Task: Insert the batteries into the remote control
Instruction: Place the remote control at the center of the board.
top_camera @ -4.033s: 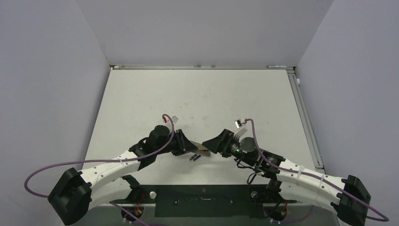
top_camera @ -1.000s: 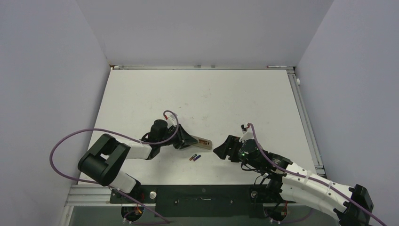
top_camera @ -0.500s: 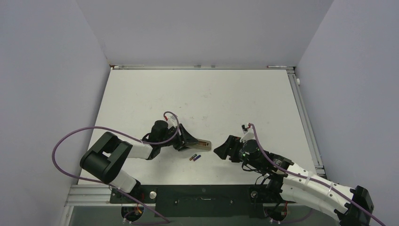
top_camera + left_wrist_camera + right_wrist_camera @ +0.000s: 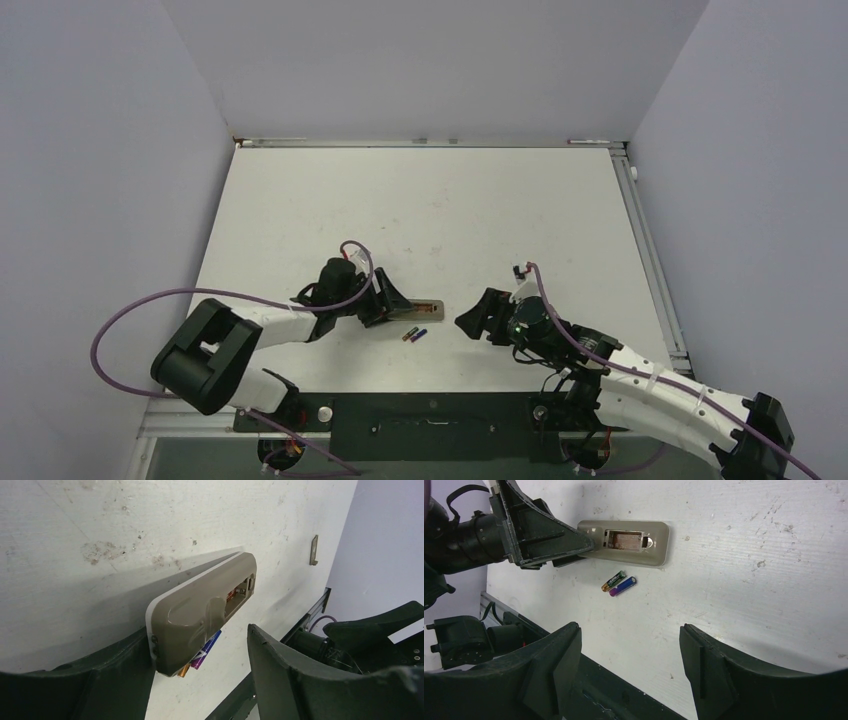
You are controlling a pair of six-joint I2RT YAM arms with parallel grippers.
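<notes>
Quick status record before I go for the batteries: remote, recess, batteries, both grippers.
remote control: lying on the table, back facing up, one end between the left gripper's jaws
battery recess: uncovered, no battery in it
batteries: two, side by side on the table, nearer the arm bases than the remote control, not touching it
left gripper: jaws open, gap showing between one finger and the remote control
right gripper: jaws open, holding nothing, to the right of the batteries
loaded so far: none
</notes>
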